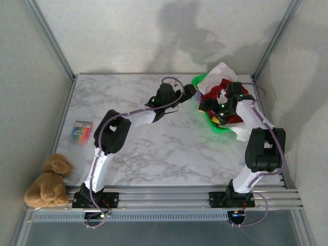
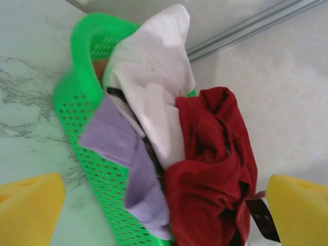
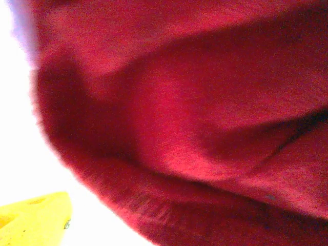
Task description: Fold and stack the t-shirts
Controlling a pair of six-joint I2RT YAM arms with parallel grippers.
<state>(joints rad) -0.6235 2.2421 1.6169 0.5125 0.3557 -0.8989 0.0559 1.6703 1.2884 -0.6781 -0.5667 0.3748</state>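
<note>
Spilling from the green basket (image 2: 77, 61), red t-shirt (image 2: 215, 169) and white t-shirt (image 2: 159, 61) lie before the wide-spread left gripper (image 2: 164, 210); right gripper (image 1: 221, 109) seems pressed against the red one, its grip unclear.

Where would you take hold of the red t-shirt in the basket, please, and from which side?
Probably the bunched fold atop the red t-shirt, approached from above: it lies crumpled, heaped over the green basket, so its ridges stand up to pinch.
</note>
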